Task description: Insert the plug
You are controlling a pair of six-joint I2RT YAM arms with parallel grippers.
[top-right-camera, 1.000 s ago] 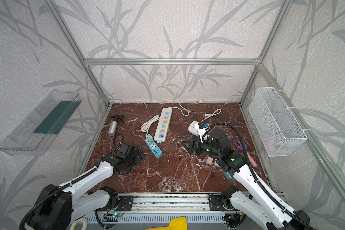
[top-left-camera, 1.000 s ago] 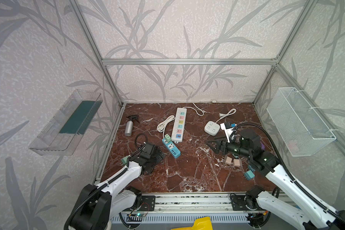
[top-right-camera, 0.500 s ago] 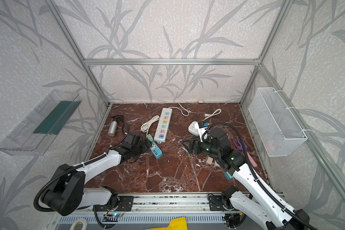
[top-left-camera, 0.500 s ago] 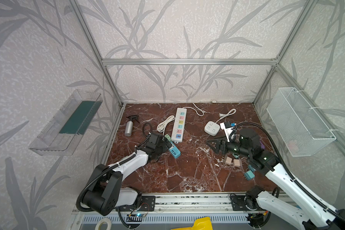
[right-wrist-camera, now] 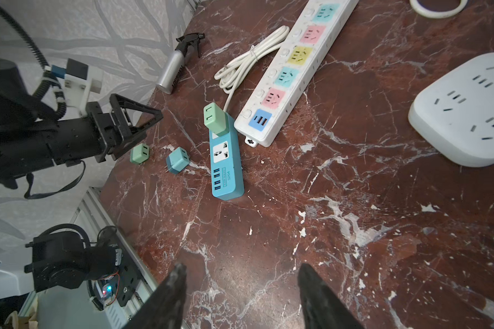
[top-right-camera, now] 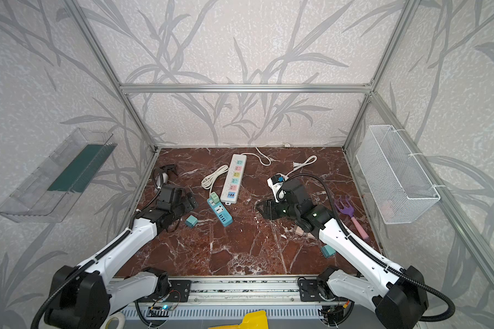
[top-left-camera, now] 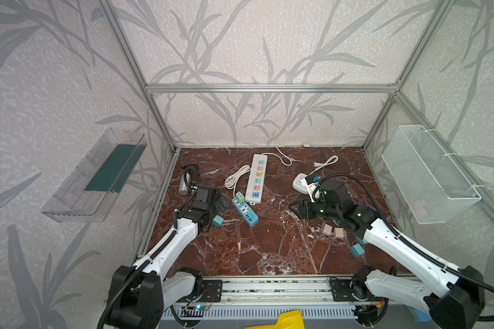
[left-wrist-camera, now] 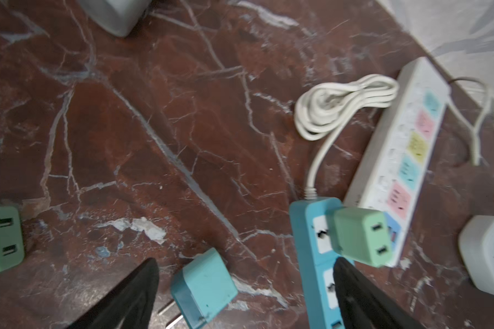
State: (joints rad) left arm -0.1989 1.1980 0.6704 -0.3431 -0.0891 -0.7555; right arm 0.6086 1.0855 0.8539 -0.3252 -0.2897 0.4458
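- left tool [left-wrist-camera: 245, 259]: jaws wide apart, nothing held. It hangs over the bench [left-wrist-camera: 154, 128], with no contact I can see.
- teal plug [left-wrist-camera: 204, 284]: the task's thing, by my read. It lies on its side on the bench, prongs flat. The left wrist view frames it between the tool's fingers, ungripped. A loose green plug [right-wrist-camera: 139, 153] sits just beside it.
- Step in hand, as I judge it, is the grab. Drop straight, close on the flat body sides clear of the prongs, lift, then turn the prongs down.
- blue strip [top-left-camera: 245, 212]: in a top view, near, at 3 o'clock of the teal plug. A seated green plug [top-left-camera: 240, 197] fills its 12 o'clock end and the free socket [right-wrist-camera: 224, 152] is next to it. Square up over that socket and press straight; the strip looks light and may slide.
- white strip [top-left-camera: 256, 178]: just beside, at 12 o'clock of the blue strip.
- right tool [right-wrist-camera: 243, 270]: jaws partly apart, bare bench between them, empty. It is at 3 o'clock of the blue strip, well apart, and could pin the strip.
- Writing: the blue strip's label by the USB ports reads roughly "USB SOCKET"; the rest is too small.
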